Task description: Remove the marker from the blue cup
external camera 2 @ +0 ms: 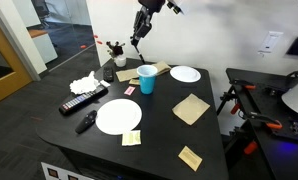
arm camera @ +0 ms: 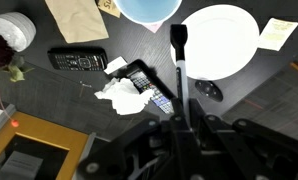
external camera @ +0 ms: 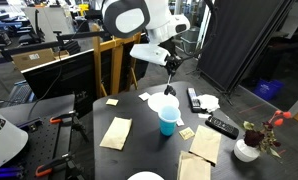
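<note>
From where I stand, the black worktop (external camera 2: 164,135) has the blue cup (external camera 2: 147,79) upright near its far edge, and a white plate (external camera 2: 185,74) lies just beside it. High over the worktop hangs the gripper (external camera 2: 140,24). The thin dark marker (external camera 2: 135,38) points down from it, well apart from the cup. The jaws are nearly closed, gripping the marker. A bigger white plate (external camera 2: 118,116) lies in the middle. Along the edge nearest the wooden door (external camera 2: 4,60) lie a black remote (external camera 2: 82,101) and a crumpled white tissue (external camera 2: 85,84). A brown napkin (external camera 2: 191,108) lies toward the opposite edge.
</note>
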Robot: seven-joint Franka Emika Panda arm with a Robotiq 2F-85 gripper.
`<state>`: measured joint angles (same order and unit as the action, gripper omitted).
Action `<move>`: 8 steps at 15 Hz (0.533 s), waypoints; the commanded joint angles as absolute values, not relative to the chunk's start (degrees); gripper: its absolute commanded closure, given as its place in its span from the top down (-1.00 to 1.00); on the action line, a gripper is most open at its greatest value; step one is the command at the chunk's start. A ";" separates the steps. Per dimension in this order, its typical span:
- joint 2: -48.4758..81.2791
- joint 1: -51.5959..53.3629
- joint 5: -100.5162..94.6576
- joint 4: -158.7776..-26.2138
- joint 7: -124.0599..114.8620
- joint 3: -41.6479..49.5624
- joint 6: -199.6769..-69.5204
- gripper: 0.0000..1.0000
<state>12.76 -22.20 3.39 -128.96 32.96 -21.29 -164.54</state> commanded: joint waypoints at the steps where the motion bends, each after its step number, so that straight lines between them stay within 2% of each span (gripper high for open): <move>1: 9.18 -25.76 11.64 -129.49 41.67 -26.93 -157.10 -0.94; 2: 8.43 -26.08 13.63 -129.56 43.59 -27.73 -154.83 -0.94; 3: 7.23 -20.27 17.47 -129.44 46.76 -22.36 -152.24 -0.94; 8: 3.41 -11.11 17.48 -131.46 44.83 -13.28 -144.64 -0.94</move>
<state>7.15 -16.33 17.73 -129.04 46.51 -18.35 -147.66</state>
